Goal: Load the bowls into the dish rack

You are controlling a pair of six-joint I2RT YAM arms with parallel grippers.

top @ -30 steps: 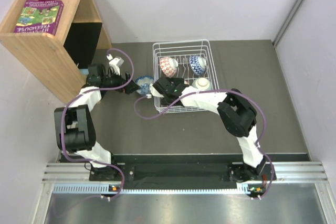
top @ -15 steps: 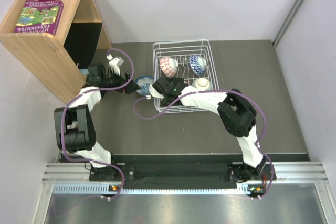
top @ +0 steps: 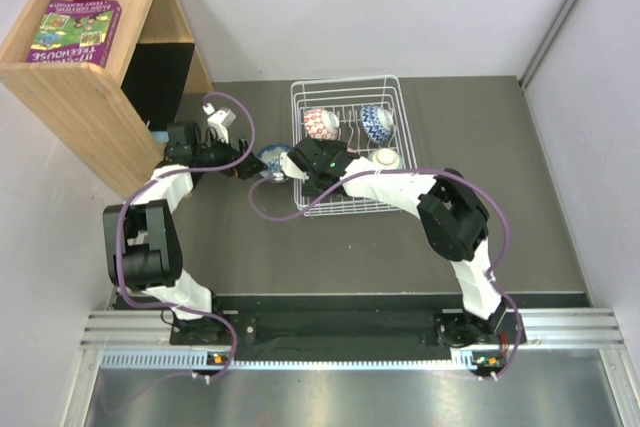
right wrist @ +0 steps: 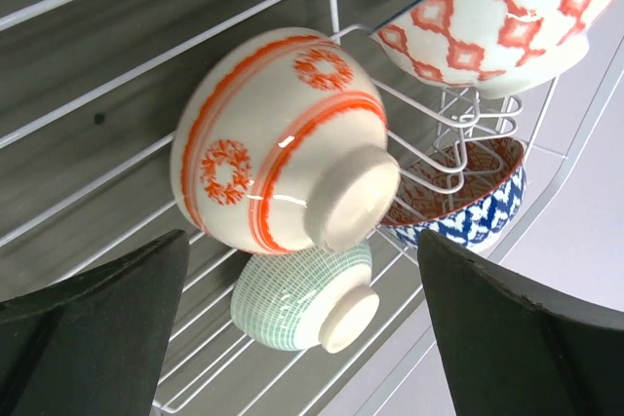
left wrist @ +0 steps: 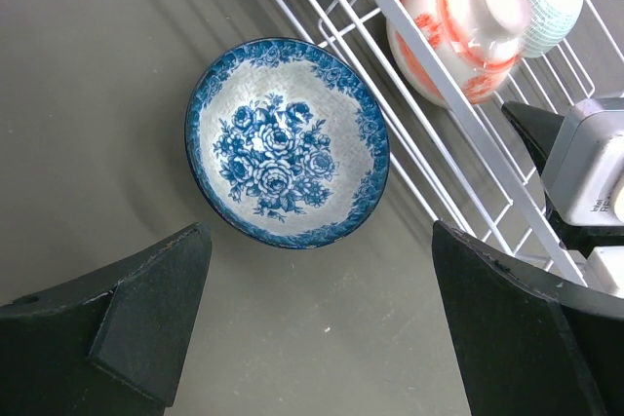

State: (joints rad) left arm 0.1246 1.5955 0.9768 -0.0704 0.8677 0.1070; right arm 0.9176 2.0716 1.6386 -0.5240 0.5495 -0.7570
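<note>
Trouble here: my left gripper [left wrist: 322, 241], open over the blue-and-white bowl [left wrist: 286, 141], could shove it against the dish rack [left wrist: 458, 109]; my right gripper [right wrist: 302, 241], open too, might nudge the orange-red bowl [right wrist: 273, 143].

Cropped at the upper right edge of the right wrist view, the red-and-white bowl [right wrist: 497, 17]; partly hidden there behind the orange-red bowl [right wrist: 273, 153], the blue-and-white bowl [right wrist: 468, 213]; cut by the top edge of the left wrist view, the pale green bowl [left wrist: 526, 2]; from above, lost under the right arm [top: 385, 187], the orange-red bowl.
</note>
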